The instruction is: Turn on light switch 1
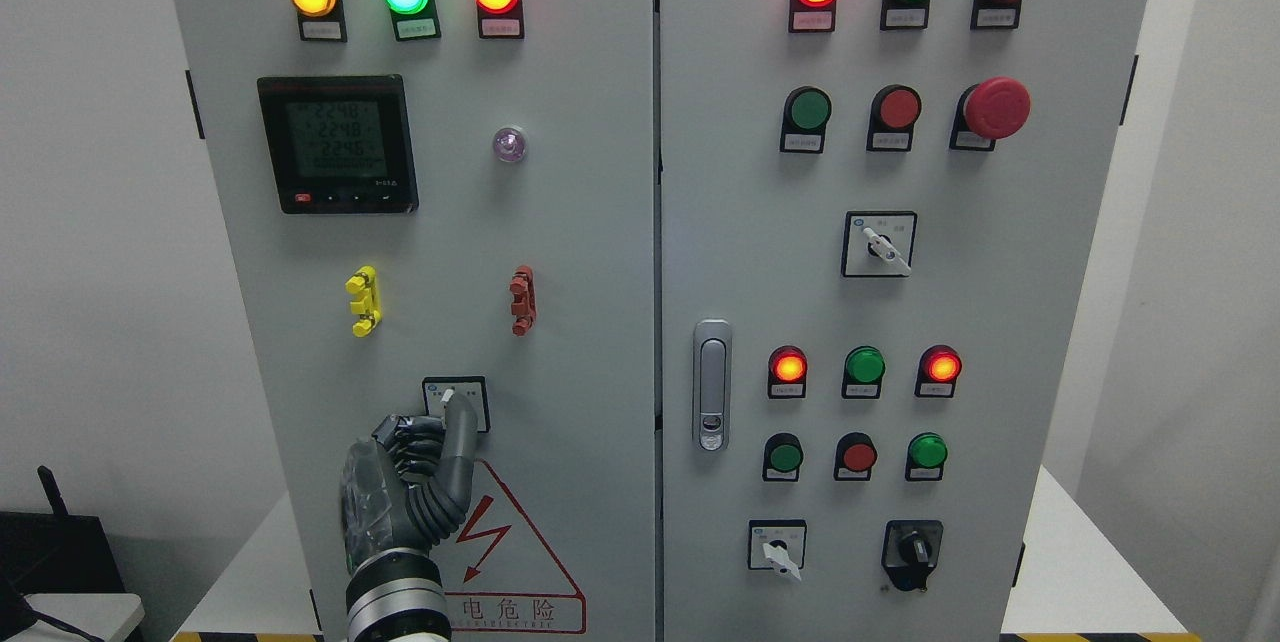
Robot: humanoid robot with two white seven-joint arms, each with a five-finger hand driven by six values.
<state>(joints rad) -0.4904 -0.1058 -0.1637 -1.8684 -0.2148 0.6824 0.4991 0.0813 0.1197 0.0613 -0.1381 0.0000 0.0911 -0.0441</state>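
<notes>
The task's switch is a small rotary selector point(478, 390) on a white square plate, low on the grey cabinet's left door point(580, 252). Its white knob tip point(447, 393) points up and slightly left. My left hand point(440, 417) comes up from the bottom edge and sits right on the selector. The thumb point(461, 432) lies upright along the knob's right side. The other fingers point(408, 434) are curled against its left, so the hand is pinched on the knob and hides only the lower part of the plate. My right arm does not show.
Above the hand are a yellow clip point(363, 301), a red clip point(522, 300), a digital meter point(336, 144) and three lit lamps. A warning triangle point(510, 542) is below. The right door carries a latch point(711, 384), push buttons, an emergency stop point(996, 107) and other selectors point(878, 244).
</notes>
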